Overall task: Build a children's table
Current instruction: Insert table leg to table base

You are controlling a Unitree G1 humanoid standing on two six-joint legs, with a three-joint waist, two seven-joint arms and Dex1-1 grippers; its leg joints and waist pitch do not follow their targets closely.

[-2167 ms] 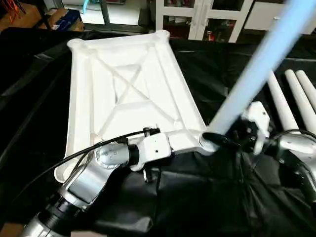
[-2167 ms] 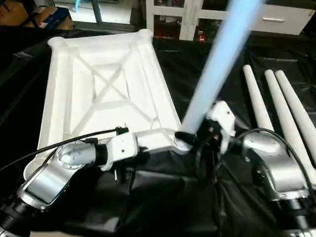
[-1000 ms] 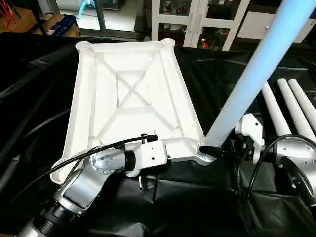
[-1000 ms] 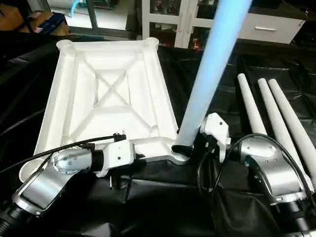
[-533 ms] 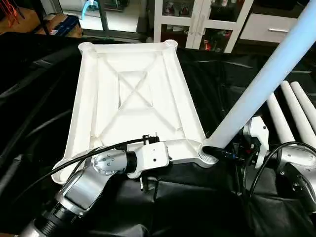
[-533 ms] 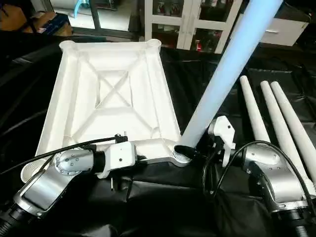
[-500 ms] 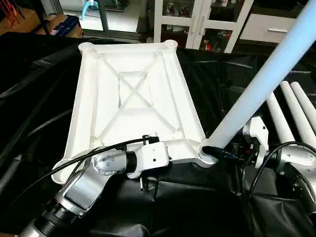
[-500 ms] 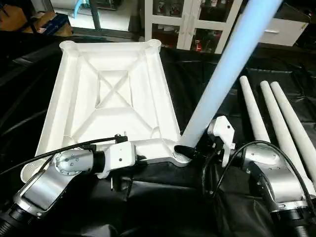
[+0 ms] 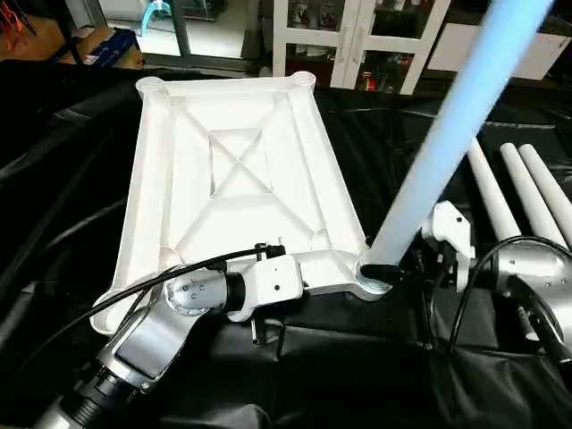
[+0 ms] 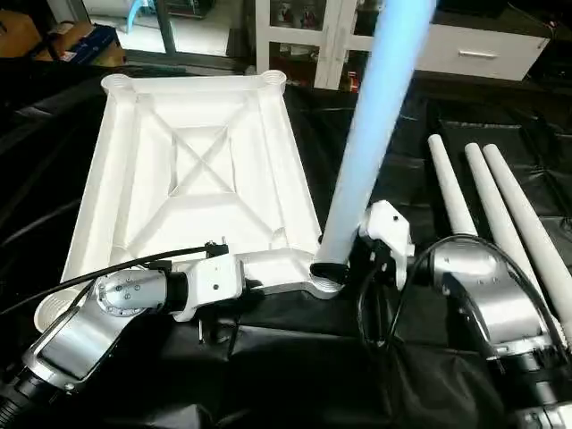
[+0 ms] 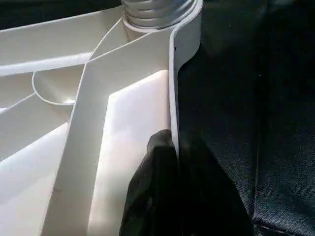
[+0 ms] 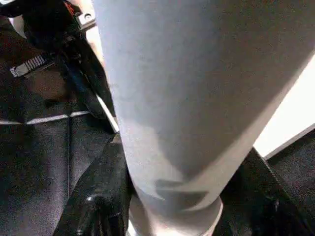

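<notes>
Nearest the robot, the left claw (image 11: 170, 167) is clenched on the near rim of the children's table top (image 9: 237, 192), beside the near right corner socket (image 9: 371, 275). There the right claw (image 12: 172, 206) grasps the base of a white leg (image 10: 366, 152), which stands seated in the socket and rises steeply, tilting up and to the right. The top lies ribbed side up on the black-draped counter (image 9: 54, 179), its long axis running away from the robot, while three spare legs (image 10: 487, 201) lie side by side to its right, pointing away too.
</notes>
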